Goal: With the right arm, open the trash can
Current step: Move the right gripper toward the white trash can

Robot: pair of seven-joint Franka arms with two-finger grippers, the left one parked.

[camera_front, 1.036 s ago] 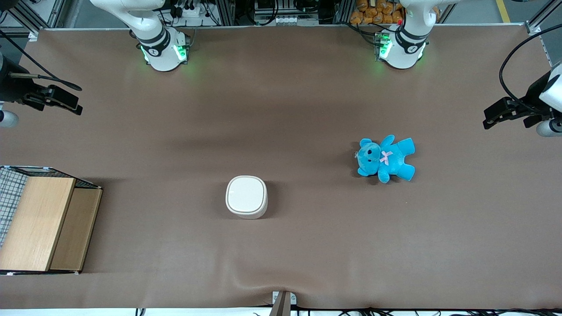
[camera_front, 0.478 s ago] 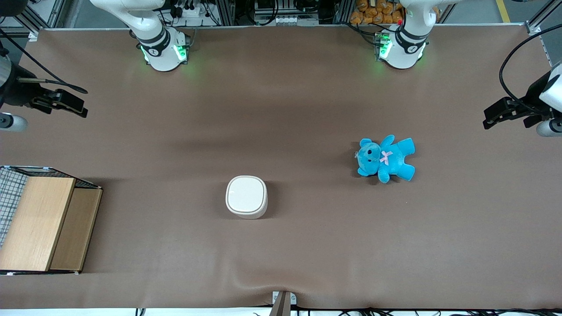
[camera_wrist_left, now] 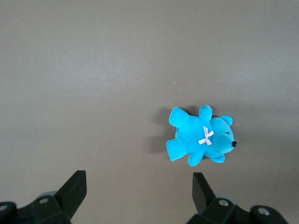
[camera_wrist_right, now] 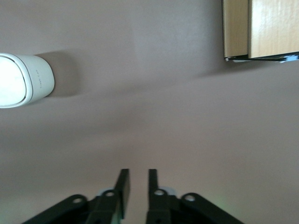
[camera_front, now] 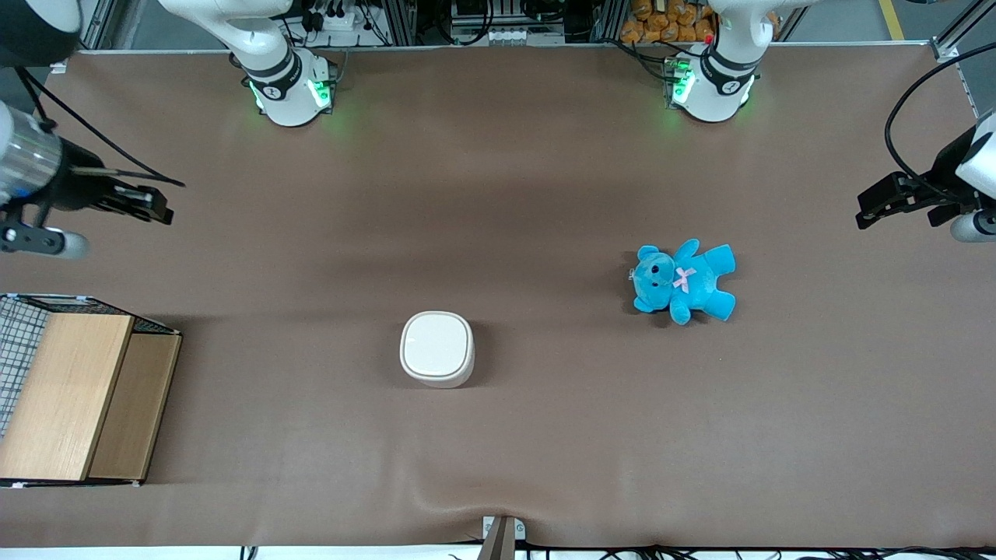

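The trash can (camera_front: 437, 348) is a small cream-white bin with its flat lid down, standing near the middle of the table. It also shows in the right wrist view as the trash can (camera_wrist_right: 21, 79). My right arm's gripper (camera_front: 159, 208) hangs over the brown table at the working arm's end, well short of the can and farther from the front camera than it. In the wrist view the gripper (camera_wrist_right: 138, 170) has its black fingers (camera_wrist_right: 123, 184) drawn close together with only a narrow slit between them, holding nothing.
A wooden box (camera_front: 78, 393) with a wire basket (camera_front: 15, 342) beside it stands at the working arm's end, nearer the front camera than the gripper. A blue teddy (camera_front: 683, 280) lies toward the parked arm's end.
The right gripper has moved in over the table toward the trash can and slightly nearer the front camera. The can, box and teddy have not moved.
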